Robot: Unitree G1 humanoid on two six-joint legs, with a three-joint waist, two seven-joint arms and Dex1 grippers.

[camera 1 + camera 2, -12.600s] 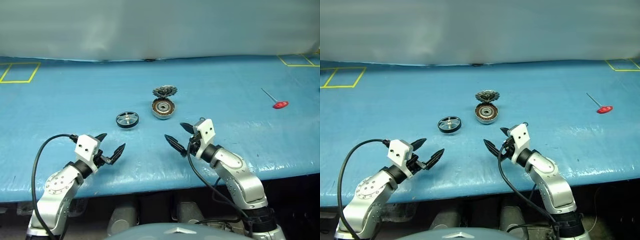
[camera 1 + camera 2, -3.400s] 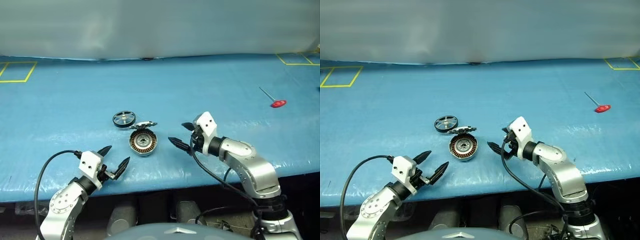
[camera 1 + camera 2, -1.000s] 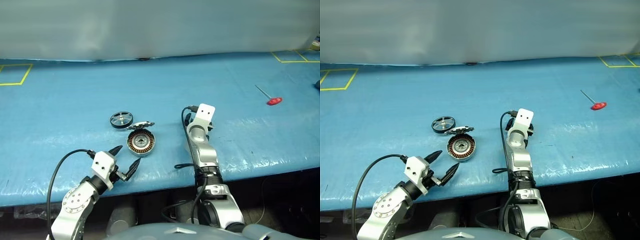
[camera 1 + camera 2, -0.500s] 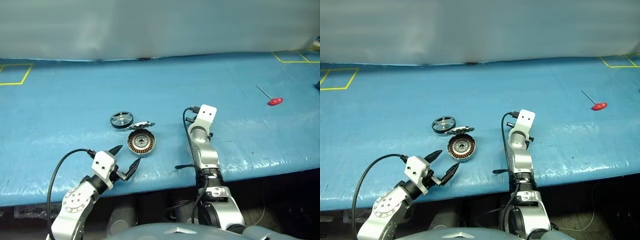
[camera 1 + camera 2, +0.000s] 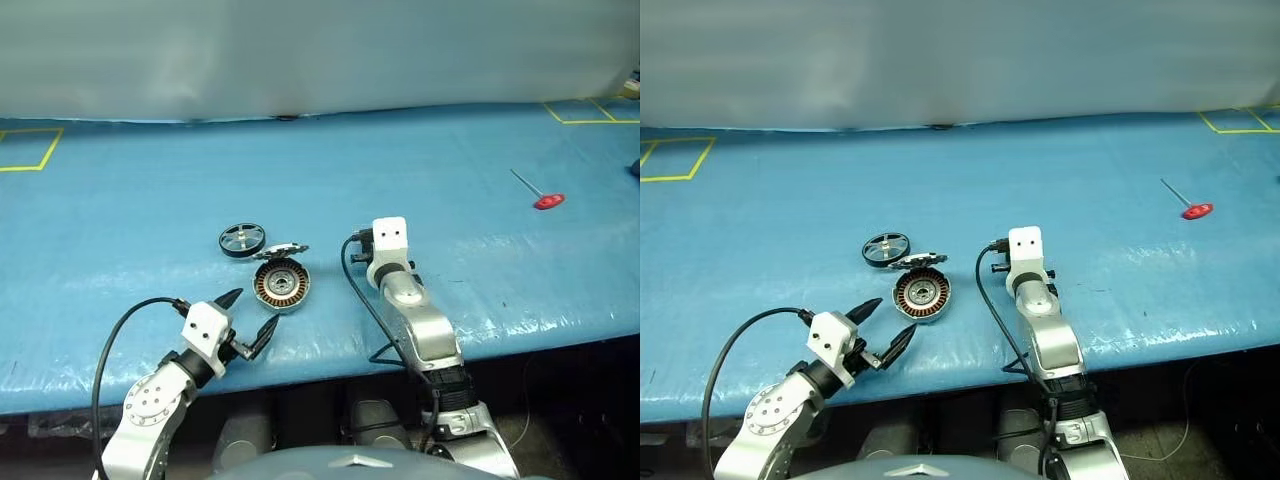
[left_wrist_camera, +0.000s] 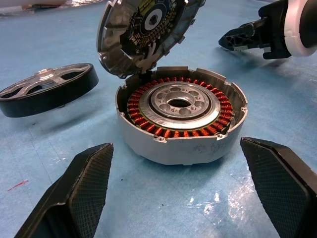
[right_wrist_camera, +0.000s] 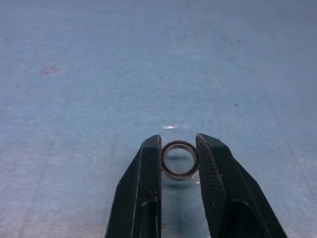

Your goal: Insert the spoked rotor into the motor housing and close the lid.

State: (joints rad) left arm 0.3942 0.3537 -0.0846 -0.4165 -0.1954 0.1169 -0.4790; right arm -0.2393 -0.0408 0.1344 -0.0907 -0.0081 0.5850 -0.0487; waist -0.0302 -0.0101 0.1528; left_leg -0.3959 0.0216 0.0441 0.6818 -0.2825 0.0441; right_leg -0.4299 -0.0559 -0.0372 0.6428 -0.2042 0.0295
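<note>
Spoked rotor (image 5: 243, 240) lies flat on the blue tabletop (image 5: 450, 180), just beside the motor housing (image 5: 280, 285) near its back left edge; lid (image 6: 143, 32) stands raised. Left tool (image 5: 250, 320) spread wide; right tool (image 7: 179, 163) pinches a small metal ring (image 7: 180, 159).

Both arms are built of rounded, brushed silver segments joined by black rings. Each ends in a white, boxy wrist block with small dark screw holes on its face. A black cable loops out from each wrist and runs back along the arm. The left pincer (image 5: 249, 318) has two black, pointed fingers (image 6: 81, 196) with a fine cross-hatched grip pattern on the inner pads. The right pincer (image 7: 179, 157) has the same black, tapering, ribbed fingers (image 7: 148, 163).
</note>
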